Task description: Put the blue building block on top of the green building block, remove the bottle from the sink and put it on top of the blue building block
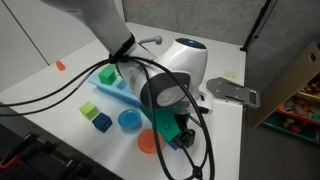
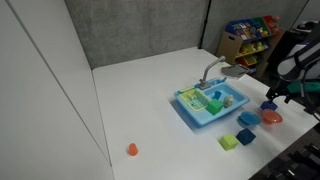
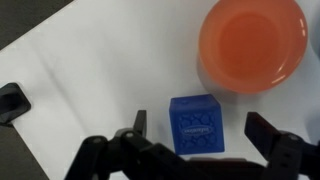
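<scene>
Currently shows the gripper [image 3: 200, 130] spread fully open and empty, its fingers [image 3: 268, 138] either side of the blue building block [image 3: 196, 124] without touching it, on the white table [image 3: 90, 70] just beside an orange bowl [image 3: 250, 42].

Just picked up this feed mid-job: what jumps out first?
In the wrist view, the blue building block sits on the white table, framed between the fingers of the open gripper. An orange dish lies just beyond it. In an exterior view, the light-blue toy sink stands mid-table.
</scene>
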`<action>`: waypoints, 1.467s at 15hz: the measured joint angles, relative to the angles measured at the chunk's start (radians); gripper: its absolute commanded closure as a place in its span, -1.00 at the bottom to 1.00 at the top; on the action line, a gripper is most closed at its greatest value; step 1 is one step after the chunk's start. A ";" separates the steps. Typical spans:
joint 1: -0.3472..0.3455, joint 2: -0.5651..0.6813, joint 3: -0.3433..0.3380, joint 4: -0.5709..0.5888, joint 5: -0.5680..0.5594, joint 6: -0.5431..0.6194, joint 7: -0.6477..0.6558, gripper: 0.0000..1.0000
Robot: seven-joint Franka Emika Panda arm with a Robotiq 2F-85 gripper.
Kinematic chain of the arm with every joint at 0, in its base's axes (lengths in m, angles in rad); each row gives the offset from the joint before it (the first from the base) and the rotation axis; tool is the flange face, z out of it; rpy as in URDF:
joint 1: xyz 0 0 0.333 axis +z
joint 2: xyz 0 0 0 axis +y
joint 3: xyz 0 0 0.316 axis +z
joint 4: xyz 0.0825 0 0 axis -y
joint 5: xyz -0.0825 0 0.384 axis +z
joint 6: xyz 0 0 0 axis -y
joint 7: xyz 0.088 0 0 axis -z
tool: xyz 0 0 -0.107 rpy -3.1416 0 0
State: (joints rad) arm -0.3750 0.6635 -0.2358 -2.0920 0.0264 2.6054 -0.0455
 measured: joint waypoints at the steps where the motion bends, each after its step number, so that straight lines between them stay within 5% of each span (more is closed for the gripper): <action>1: -0.004 0.001 0.002 0.000 0.004 0.000 0.000 -1.00; 22: -0.014 0.091 0.029 0.007 0.011 0.177 -0.073 -1.00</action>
State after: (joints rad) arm -0.3894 0.7543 -0.2071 -2.0846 0.0370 2.7826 -0.1185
